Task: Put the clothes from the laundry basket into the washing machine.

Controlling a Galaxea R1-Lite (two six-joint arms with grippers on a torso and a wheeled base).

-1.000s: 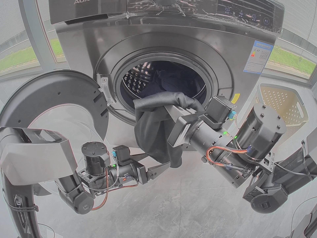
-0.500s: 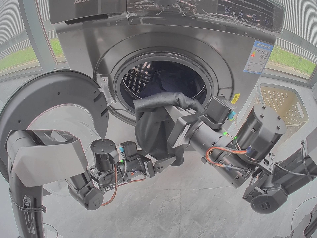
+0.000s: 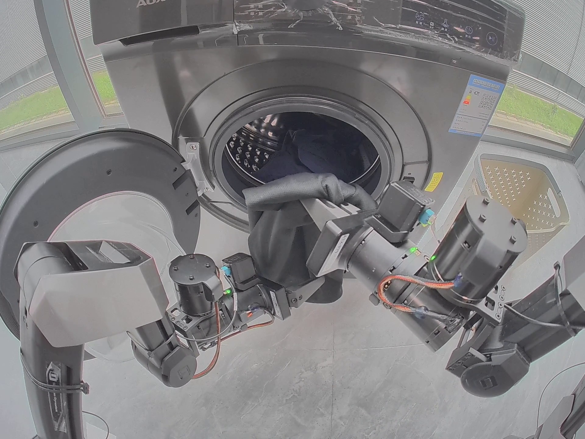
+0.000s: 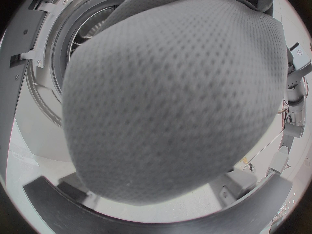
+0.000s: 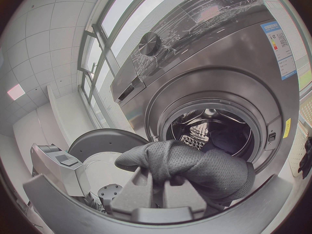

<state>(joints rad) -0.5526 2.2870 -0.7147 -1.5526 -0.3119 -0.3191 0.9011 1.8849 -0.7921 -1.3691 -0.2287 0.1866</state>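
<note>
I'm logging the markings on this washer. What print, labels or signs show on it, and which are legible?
Brand lettering on the top-left panel of the washing machine: legible, a brand name, so not quoted.
Blue energy label right of the door opening: print too small to read.
Yellow sticker beside the door rim: too small to read.
Control icons under plastic film: symbols, too small to tell.

1. The mesh garment (image 3: 283,245) is dark grey, with a fine pattern of small dots.
2. The washing machine (image 3: 152,92) is metallic dark grey; its drum (image 3: 250,147) is shiny steel with rows of round holes.
3. The clothes (image 3: 323,147) inside the drum are dark navy.
4. The laundry basket (image 3: 524,202) is beige with a grid of small holes.
5. The floor (image 3: 317,373) is light grey with marble veins.
</note>
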